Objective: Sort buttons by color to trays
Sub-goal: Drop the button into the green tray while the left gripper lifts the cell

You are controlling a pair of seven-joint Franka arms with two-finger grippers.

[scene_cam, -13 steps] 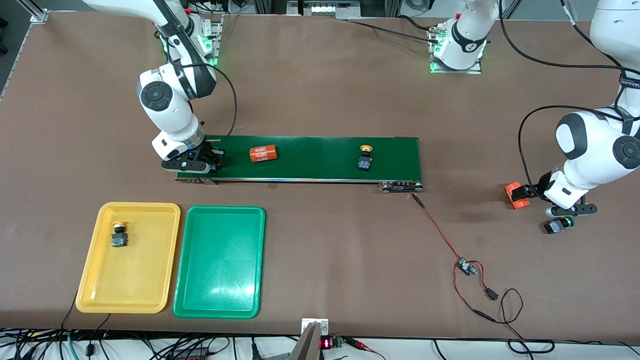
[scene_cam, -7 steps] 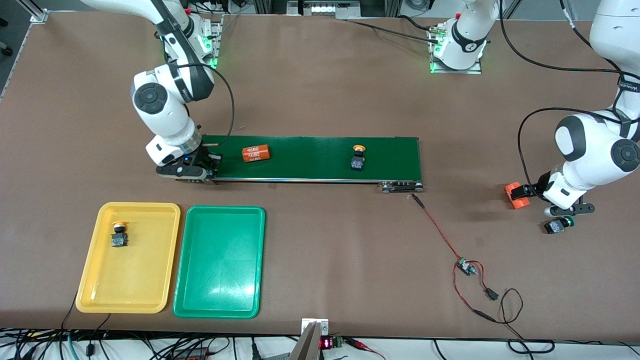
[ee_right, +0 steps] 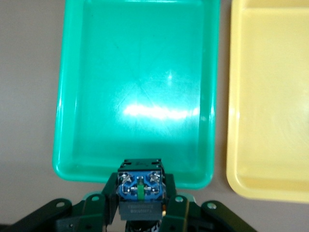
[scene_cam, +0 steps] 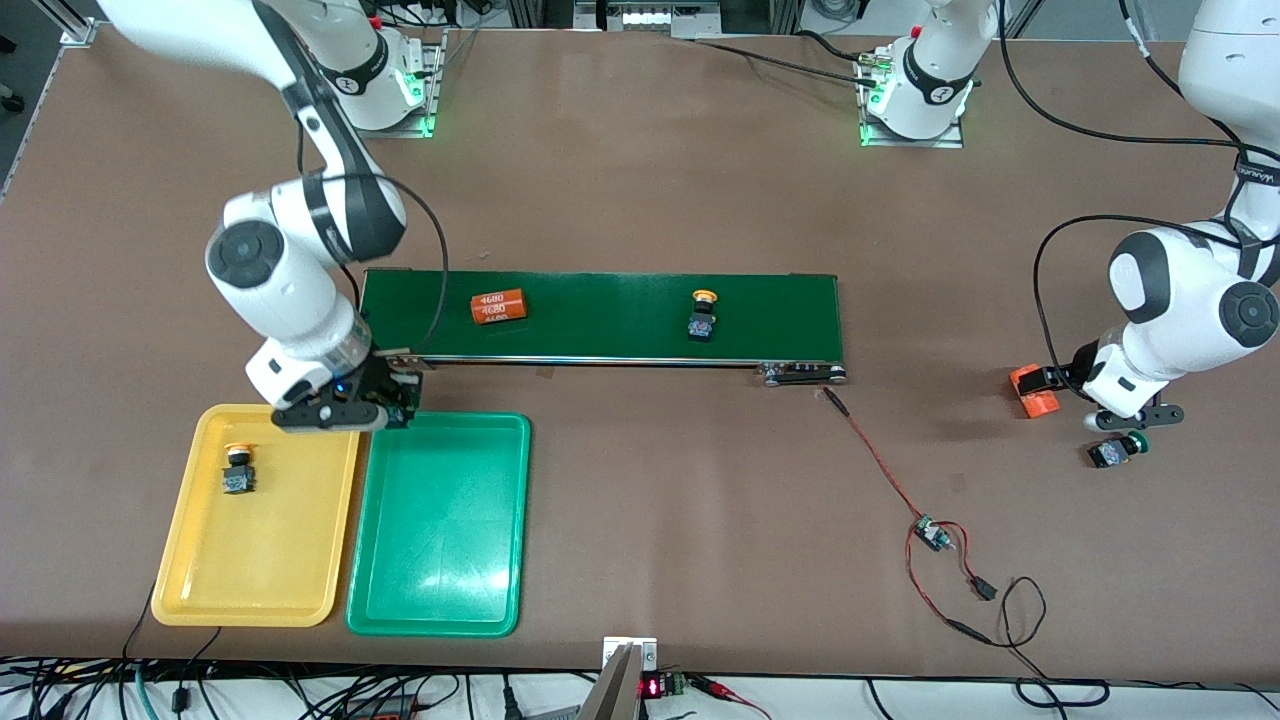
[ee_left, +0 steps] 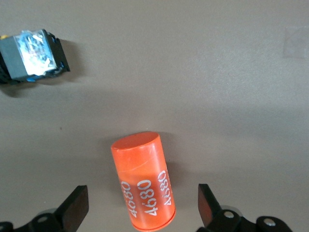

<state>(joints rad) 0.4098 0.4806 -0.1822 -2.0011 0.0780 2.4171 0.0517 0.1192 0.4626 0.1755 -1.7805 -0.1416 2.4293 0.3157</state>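
My right gripper is shut on a button with a black body and a blue terminal block; its cap is hidden. It hangs over the green tray's rim beside the yellow tray. In the right wrist view the green tray and yellow tray lie below. One yellow-capped button lies in the yellow tray, another rides the belt. My left gripper stands open astride an orange cylinder, with a green-capped button beside it on the table.
The long dark-green conveyor belt carries a second orange cylinder. A red and black wire with a small circuit board trails from the belt's end toward the front edge. The arm bases stand along the table edge farthest from the camera.
My right gripper has carried the button from the belt's end over to the trays. The cylinder and yellow button on the belt have drifted toward the right arm's end. The left arm has barely moved.
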